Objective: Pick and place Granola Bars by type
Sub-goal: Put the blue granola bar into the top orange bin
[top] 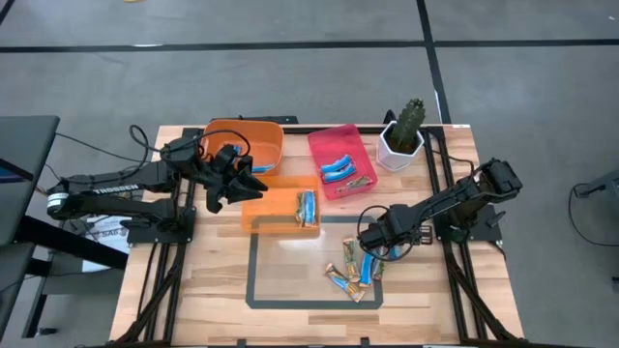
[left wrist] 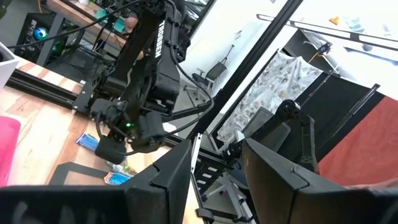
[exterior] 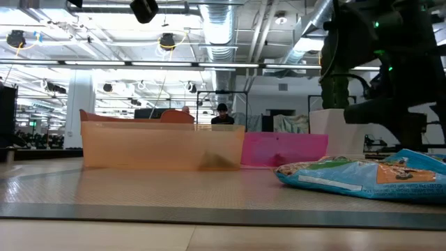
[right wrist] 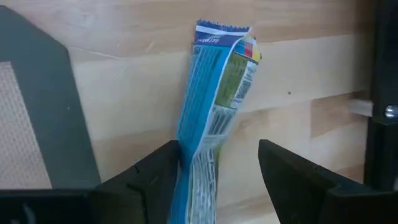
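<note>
Your right gripper hangs over a blue bar in the pile at the counter's five o'clock, jaws apart astride it. Drop straight, centre it, then close. The left gripper waits by the orange bin, jaws apart.

Stock count, table as I see it from above

I count three bins, two arms, one potted cactus; granola bars: about four loose, three in the pink bin, two in the rectangular orange bin.
</note>
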You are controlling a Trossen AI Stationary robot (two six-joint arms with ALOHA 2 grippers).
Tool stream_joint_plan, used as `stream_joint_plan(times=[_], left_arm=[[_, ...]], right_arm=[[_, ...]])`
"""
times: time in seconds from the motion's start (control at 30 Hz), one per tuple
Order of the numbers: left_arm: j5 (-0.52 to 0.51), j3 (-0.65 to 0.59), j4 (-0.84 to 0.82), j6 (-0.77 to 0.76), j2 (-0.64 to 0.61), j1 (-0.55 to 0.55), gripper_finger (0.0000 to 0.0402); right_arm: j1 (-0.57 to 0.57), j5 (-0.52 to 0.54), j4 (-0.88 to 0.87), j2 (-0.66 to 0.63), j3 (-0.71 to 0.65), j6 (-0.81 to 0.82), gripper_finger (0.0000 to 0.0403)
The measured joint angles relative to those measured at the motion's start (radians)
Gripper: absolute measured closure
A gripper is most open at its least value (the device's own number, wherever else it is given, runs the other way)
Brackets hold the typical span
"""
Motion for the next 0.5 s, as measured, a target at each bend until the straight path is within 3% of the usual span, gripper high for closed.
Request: stream_joint_plan(times=[0.27,0.5], left_arm=[[0.0,0.0,0.0,0.0,0.0,0.0,0.0264],[-0.001,0.0,0.0,0.0,0.0,0.0,0.0264]], right_arm=[[-0.02,-0.001,0.158,-0.002,-0.08,0.001,0.0197],[-0.019,0.006,0.179,-0.004,-0.095,0.019,0.024]])
